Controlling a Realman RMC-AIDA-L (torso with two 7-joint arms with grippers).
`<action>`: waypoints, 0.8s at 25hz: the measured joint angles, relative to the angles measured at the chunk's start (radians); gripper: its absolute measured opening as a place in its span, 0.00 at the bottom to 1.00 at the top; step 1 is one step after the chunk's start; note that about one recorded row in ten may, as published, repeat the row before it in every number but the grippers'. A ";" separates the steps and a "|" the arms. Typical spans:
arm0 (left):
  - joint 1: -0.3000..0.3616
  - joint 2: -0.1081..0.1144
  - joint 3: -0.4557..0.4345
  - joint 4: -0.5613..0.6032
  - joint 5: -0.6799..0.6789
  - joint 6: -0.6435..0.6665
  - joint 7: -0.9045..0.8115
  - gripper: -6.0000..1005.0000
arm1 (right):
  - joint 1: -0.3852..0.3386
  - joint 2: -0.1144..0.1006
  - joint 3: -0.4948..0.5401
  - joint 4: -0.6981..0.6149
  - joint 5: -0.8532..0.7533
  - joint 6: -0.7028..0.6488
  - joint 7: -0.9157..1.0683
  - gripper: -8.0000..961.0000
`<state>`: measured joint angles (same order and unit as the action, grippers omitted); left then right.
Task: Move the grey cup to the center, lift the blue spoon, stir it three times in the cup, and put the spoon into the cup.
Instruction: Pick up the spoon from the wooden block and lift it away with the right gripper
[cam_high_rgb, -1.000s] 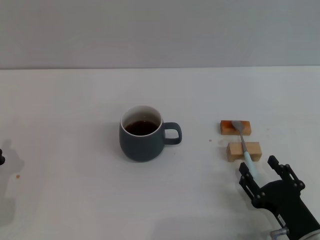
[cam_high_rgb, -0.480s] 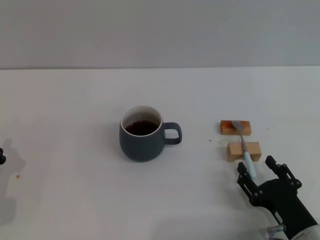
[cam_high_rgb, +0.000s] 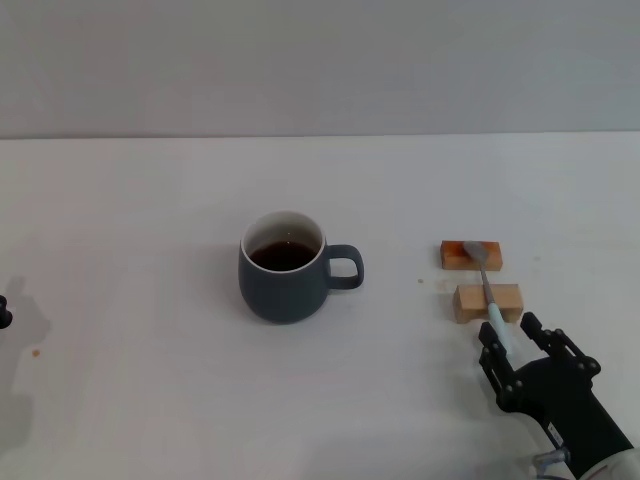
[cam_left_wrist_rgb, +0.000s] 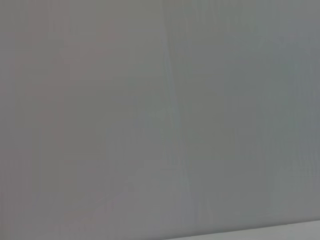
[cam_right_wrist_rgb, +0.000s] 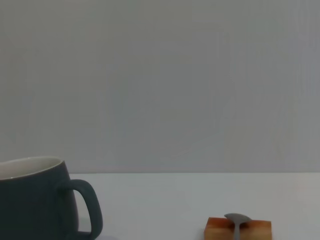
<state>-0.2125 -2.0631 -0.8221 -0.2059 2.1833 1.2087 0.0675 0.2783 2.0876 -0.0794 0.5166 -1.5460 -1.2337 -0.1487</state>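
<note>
Right gripper (cam_high_rgb: 520, 345), jaws spread wide around the handle tip of blue spoon (cam_high_rgb: 489, 296). Risk: closing off-centre could flick the spoon off its two wooden blocks (cam_high_rgb: 487, 302). Slim, pale-blue handle, grey bowl. Grey cup (cam_high_rgb: 284, 265) central, well apart. Left gripper barely visible; jaws shut, empty.

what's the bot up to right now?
The right gripper is open at the end of the blue spoon, whose handle tip lies between its fingers; no grip yet. The spoon rests across two wooden blocks, right of the grey cup, which sits mid-table with dark liquid inside. The left arm is parked at the table's left edge.
</note>
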 joint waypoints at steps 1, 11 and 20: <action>0.000 0.000 0.000 0.000 0.000 0.000 0.000 0.00 | 0.000 0.000 0.000 0.000 0.000 0.000 0.000 0.68; -0.001 0.000 0.003 0.000 0.000 -0.005 0.000 0.00 | 0.012 -0.001 -0.001 0.000 -0.001 0.024 0.000 0.44; -0.001 0.000 0.003 0.000 0.000 -0.003 0.000 0.00 | 0.015 -0.001 0.000 0.000 -0.002 0.028 0.000 0.39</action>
<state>-0.2133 -2.0631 -0.8191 -0.2056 2.1829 1.2059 0.0675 0.2936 2.0861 -0.0792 0.5163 -1.5478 -1.2054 -0.1488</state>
